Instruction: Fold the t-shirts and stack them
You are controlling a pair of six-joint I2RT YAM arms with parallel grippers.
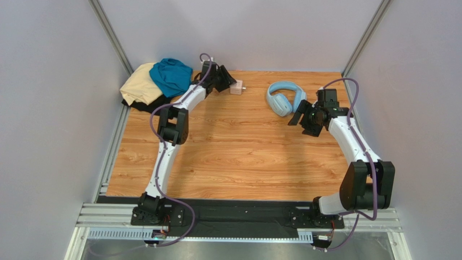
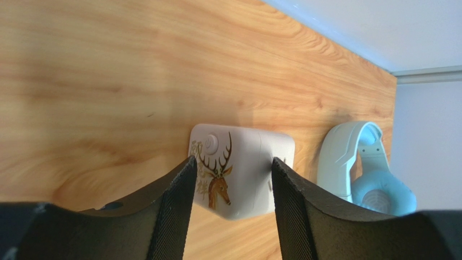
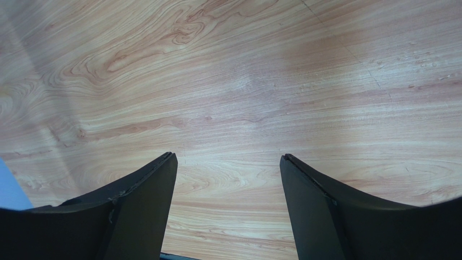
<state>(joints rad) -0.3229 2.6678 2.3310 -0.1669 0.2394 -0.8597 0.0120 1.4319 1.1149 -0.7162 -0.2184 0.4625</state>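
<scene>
The t-shirts lie in a loose pile at the table's back left corner. A teal-blue one (image 1: 172, 76) is bunched on top, a pale tan one (image 1: 139, 86) lies beside it, and a black one (image 1: 145, 105) shows at the pile's near edge. My left gripper (image 1: 226, 80) is just right of the pile, open, its tips at a small pink cube (image 1: 236, 87). In the left wrist view the left gripper (image 2: 233, 160) frames the deer-printed cube (image 2: 244, 179); I cannot tell whether the fingers touch it. My right gripper (image 1: 301, 120) hangs open over bare wood (image 3: 228, 155), holding nothing.
Light-blue headphones (image 1: 284, 97) lie at the back right, between the cube and my right gripper, and show in the left wrist view (image 2: 358, 168). Grey walls close in the table on the left, back and right. A metal rail (image 1: 238, 222) runs along the near edge.
</scene>
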